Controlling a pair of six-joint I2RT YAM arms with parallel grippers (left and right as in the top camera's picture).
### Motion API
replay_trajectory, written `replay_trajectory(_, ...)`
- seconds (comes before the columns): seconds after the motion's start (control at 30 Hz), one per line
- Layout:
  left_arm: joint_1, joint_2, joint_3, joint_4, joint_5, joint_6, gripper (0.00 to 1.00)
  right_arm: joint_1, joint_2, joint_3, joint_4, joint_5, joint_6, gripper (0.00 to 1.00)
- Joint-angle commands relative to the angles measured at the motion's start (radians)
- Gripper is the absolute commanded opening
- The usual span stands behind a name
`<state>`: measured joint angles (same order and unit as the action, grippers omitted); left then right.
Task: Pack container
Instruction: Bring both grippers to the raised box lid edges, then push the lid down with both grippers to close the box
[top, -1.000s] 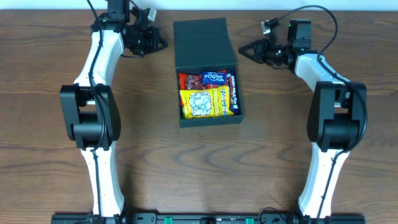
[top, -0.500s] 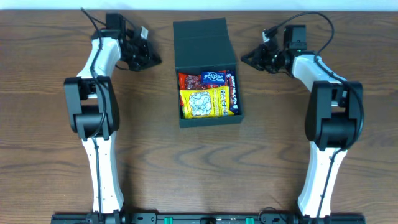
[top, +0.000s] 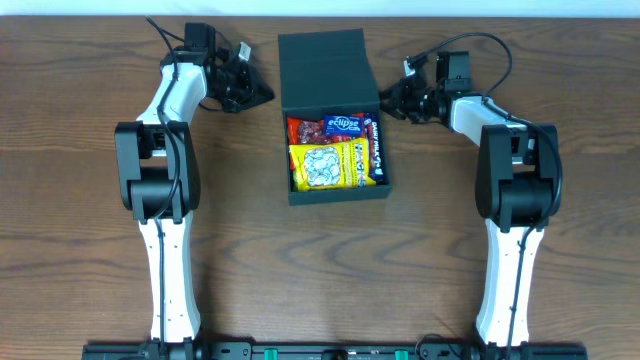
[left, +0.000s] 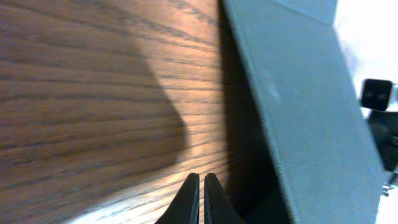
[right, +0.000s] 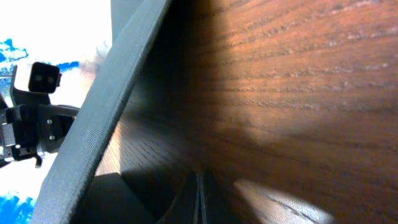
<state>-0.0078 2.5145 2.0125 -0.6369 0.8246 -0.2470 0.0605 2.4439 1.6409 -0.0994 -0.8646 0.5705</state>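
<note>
A: Both hands are pinched together and hold nothing. The left hand (top: 258, 95) is just left of the lid (top: 322, 62), and the right hand (top: 388, 93) is just right of it.
B: And the container (top: 338, 193)?
A: Top centre of the overhead view, open on the table (top: 90, 200), with packets (top: 330, 163) filling it. It looks rigid and matte, probably light. I'd push the lid by its side edges.
B: Unclear?
A: Whether either hand touches the lid. The hinge and anything beneath the packets are hidden.
</note>
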Motion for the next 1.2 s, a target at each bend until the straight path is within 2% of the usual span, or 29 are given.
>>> replay_trajectory(0.0, 0.004, 0.051, 0.010, 0.018, 0.068, -0.050, 0.06, 0.014, 0.016, 0.026, 0.006, -0.008, 0.020, 0.02)
replay_trajectory(0.3, 0.000, 0.061, 0.010, 0.083, 0.148, -0.091, 0.06, 0.016, 0.022, 0.050, 0.069, -0.070, 0.020, 0.01)
replay_trajectory(0.43, 0.000, 0.061, 0.013, 0.124, 0.245, -0.091, 0.06, 0.012, 0.022, 0.050, 0.143, -0.143, 0.016, 0.02)
replay_trajectory(0.83, -0.006, 0.055, 0.119, 0.109, 0.375, -0.075, 0.06, -0.003, 0.021, 0.092, 0.249, -0.304, 0.016, 0.02)
replay_trajectory(0.97, -0.006, 0.055, 0.229, -0.010, 0.377, 0.017, 0.06, -0.007, 0.021, 0.148, 0.249, -0.343, 0.004, 0.02)
replay_trajectory(1.17, -0.006, 0.055, 0.455, -0.328, 0.300, 0.240, 0.06, -0.007, 0.014, 0.229, 0.245, -0.375, 0.005, 0.02)
